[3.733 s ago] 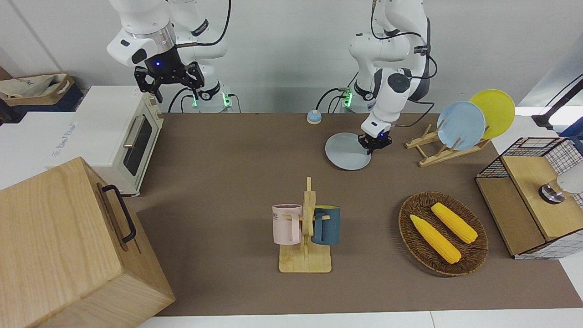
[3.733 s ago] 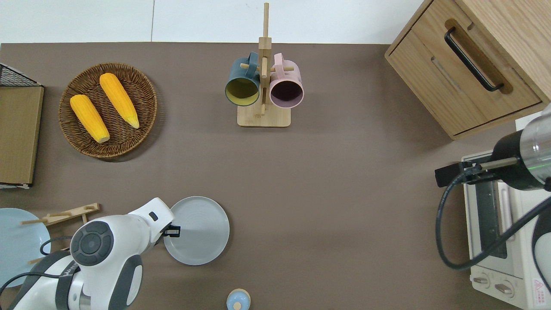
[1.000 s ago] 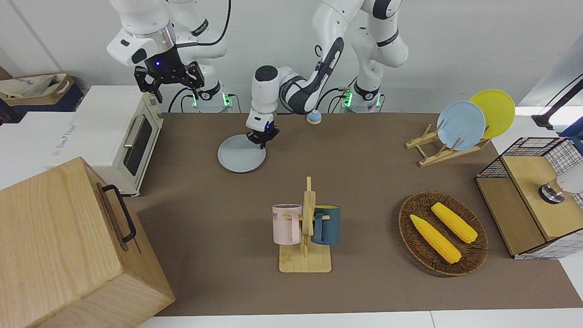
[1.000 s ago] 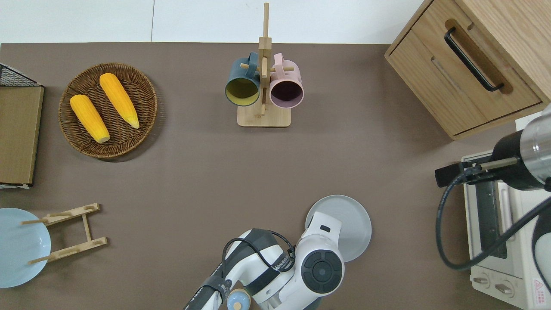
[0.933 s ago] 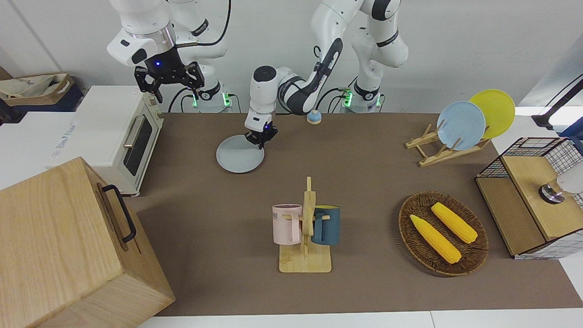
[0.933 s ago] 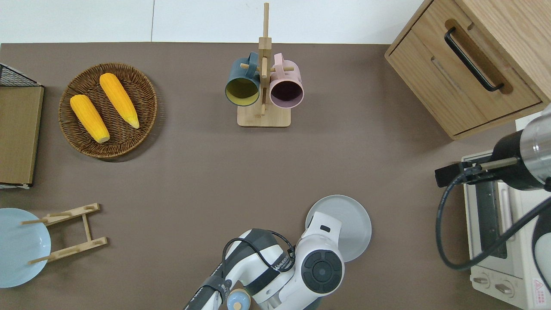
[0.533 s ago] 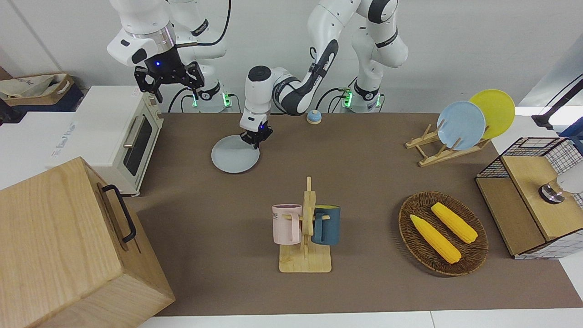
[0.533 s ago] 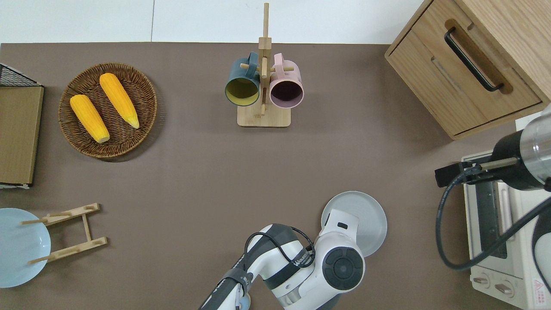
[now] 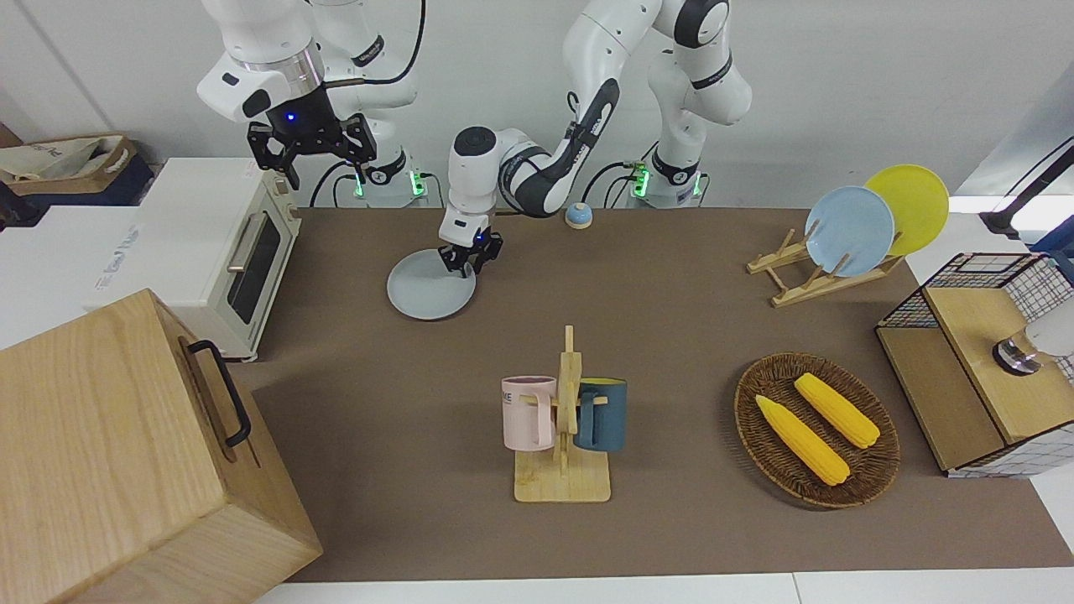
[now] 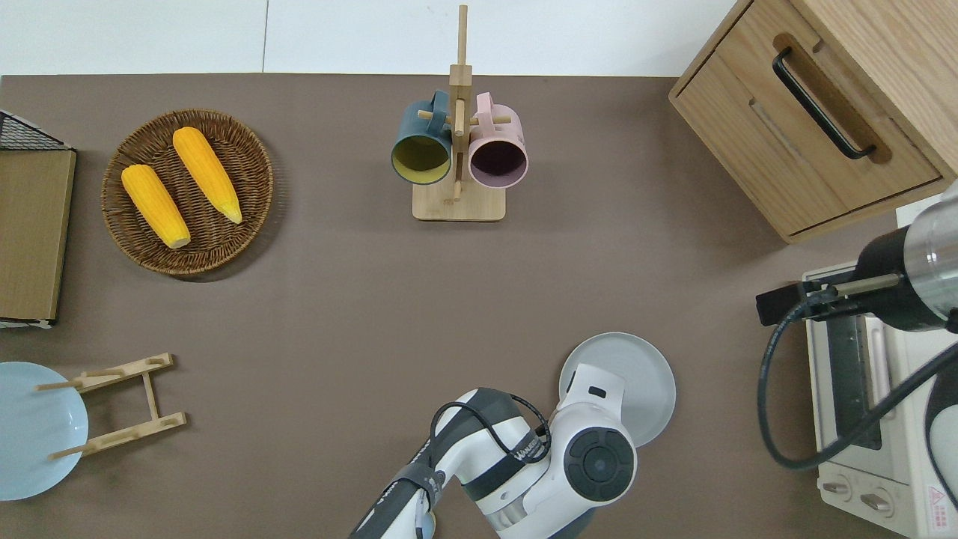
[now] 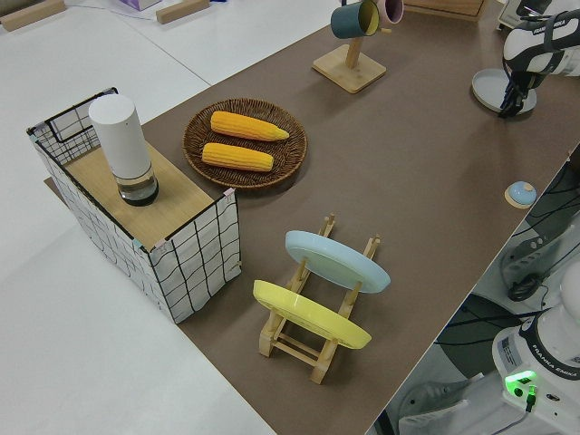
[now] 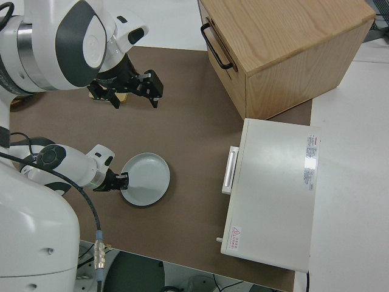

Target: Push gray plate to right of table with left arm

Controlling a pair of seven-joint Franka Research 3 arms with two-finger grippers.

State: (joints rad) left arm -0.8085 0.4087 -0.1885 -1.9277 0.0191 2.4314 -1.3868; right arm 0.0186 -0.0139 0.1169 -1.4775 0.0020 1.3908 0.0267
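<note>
Plate (image 9: pixel 430 286) lies on the tabletop (image 9: pixel 671 335) near the toaster oven (image 9: pixel 220 252). Your left gripper (image 9: pixel 469 258) touches its rim; I cannot tell its opening. Expect stiff, slippery, light sliding: push low at the rim.

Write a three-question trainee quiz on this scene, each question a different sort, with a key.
1. True or false: the gray plate lies flat on the table, nearer to the robots than the mug rack.
2. Multiple choice: the left end effector is at A) the wicker basket, B) the gray plate's rim, C) the toaster oven.
3. Fill in: the basket holds two ____.

Key: 1 true; 2 B; 3 corn cobs.
</note>
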